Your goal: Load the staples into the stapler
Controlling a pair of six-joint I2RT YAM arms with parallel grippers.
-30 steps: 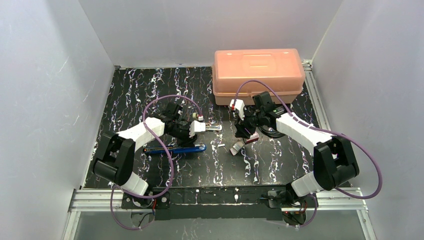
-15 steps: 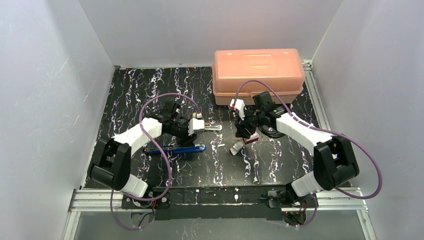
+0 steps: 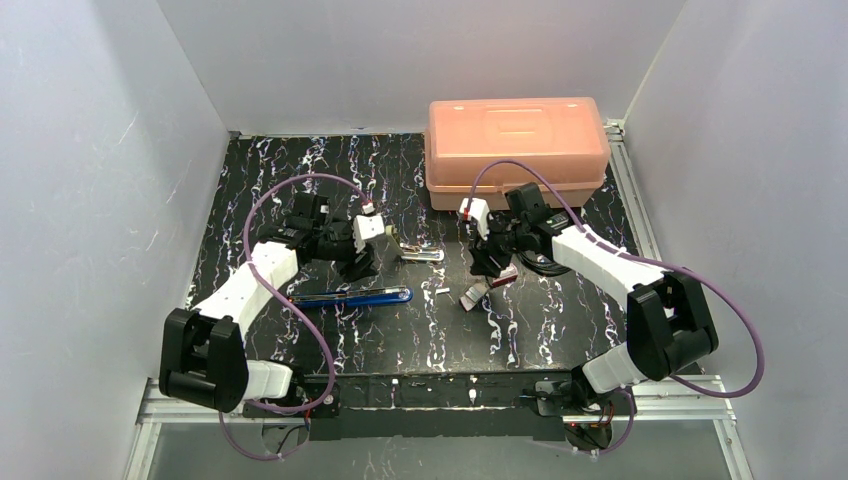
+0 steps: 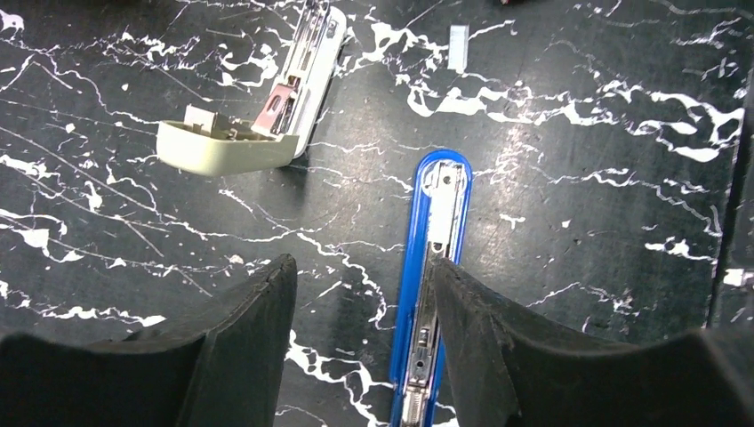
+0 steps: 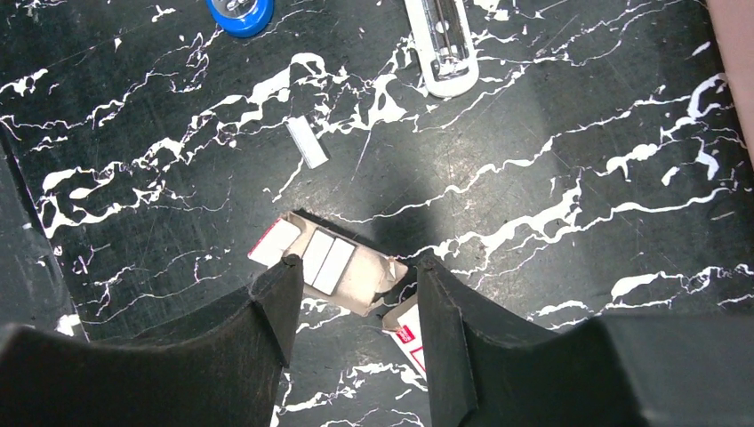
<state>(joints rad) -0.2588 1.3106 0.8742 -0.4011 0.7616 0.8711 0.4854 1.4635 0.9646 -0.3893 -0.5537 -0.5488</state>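
A long blue stapler (image 3: 350, 297) lies opened flat on the black marbled table, its metal channel facing up (image 4: 436, 240). A small white stapler (image 3: 420, 254) lies beyond it (image 4: 267, 116). My left gripper (image 3: 357, 265) is open and empty just above the blue stapler (image 4: 360, 276), its right finger over the stapler's rail. One loose strip of staples (image 3: 441, 292) lies apart (image 4: 458, 46) (image 5: 307, 142). The pale tray (image 5: 342, 267) holds two more strips (image 5: 327, 258), beside the red box (image 5: 407, 331). My right gripper (image 3: 487, 266) is open above the tray (image 5: 353, 267).
A large orange lidded box (image 3: 517, 150) stands at the back right. A dark round object (image 3: 546, 264) lies under the right arm. White walls close in on the left, back and right.
My left arm has pulled back to the left, away from the white stapler, and its gripper now hangs over the blue stapler. The right arm has not moved.
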